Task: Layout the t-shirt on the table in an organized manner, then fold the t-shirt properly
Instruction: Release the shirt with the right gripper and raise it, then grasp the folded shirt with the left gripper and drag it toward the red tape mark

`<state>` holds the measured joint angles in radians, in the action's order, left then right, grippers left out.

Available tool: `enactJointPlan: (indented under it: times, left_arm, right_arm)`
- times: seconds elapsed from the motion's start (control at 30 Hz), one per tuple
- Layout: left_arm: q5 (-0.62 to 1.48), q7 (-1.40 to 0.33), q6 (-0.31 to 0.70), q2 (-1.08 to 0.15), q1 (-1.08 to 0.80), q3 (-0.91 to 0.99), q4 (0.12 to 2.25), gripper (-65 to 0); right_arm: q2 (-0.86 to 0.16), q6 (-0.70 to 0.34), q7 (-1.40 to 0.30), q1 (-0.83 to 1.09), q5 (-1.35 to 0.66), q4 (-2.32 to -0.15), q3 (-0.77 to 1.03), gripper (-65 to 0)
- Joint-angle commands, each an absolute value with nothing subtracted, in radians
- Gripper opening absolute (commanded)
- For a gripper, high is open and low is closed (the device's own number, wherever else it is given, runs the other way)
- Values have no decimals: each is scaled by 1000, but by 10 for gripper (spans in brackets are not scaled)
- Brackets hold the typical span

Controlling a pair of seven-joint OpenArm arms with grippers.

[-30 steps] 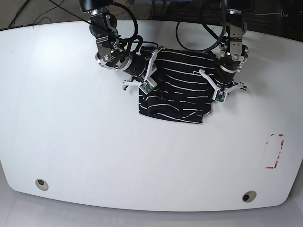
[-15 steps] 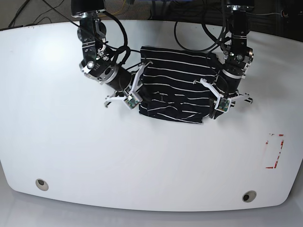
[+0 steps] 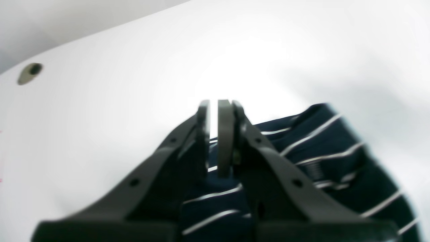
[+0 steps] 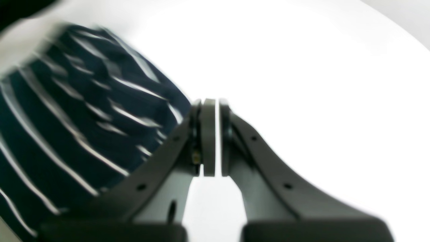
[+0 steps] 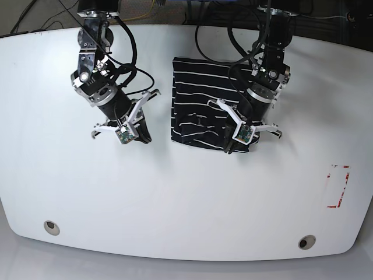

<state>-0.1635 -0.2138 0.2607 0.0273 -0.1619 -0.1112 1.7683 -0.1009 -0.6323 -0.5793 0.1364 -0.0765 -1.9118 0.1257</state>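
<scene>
near edge of the table [image 5: 175, 233]: white, smooth, rounded corners. two small round grommets sit close to that edge, one [image 5: 51, 227] toward the base view's left and one [image 5: 306, 241] toward its right. a red-marked rectangle [image 5: 338, 186] lies at the right side, well apart from the garment.

the t-shirt [image 5: 201, 105] is black with thin white stripes, lying in a compact, roughly rectangular folded bundle on the far central part of the table. its far and left edges read fairly straight; the near edge is uneven, with small wrinkles and a bunched near-right corner.

left gripper [image 5: 228, 146], on the base view's right: positioned over the bundle's near-right corner. in the left wrist view its jaws are drawn together with only a thin slit between them; the striped cloth [image 3: 302, 161] lies under and just beyond the fingers [image 3: 225, 134]. whether any fabric is pinched cannot be determined.

right gripper [image 5: 143, 135], on the base view's left: over bare table, beside the shirt's left edge and apart from it. in the right wrist view its jaws are together on nothing, with the blurred shirt [image 4: 84, 117] off to one side.

beyond the far edge: dark background with cables, detail indistinct.
</scene>
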Motion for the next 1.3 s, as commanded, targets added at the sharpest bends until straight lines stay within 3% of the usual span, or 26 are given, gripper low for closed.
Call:
enactJointPlan:
  times: [0.0, 0.27, 0.5, 1.27]
  left_arm:
    - [-160, -156, 225, 44, -156, -114, 1787, -627]
    - [-162, 44, 101, 44, -228, -196, 1727, -627]
    - [-263, 140, 15, 47, -251, -266, 1649, -627]
    - [-438, 8, 4, 41, -303, -357, 1609, -627]
  right_arm:
    - [-108, -638, -524, 131, -51, -1934, 151, -631]
    - [-108, -644, -397, 186, 82, -1929, 228, -631]
    - [-108, -644, -387, 216, 84, -1928, 269, -631]
    - [-101, -645, -384, 315, 81, -1929, 286, -631]
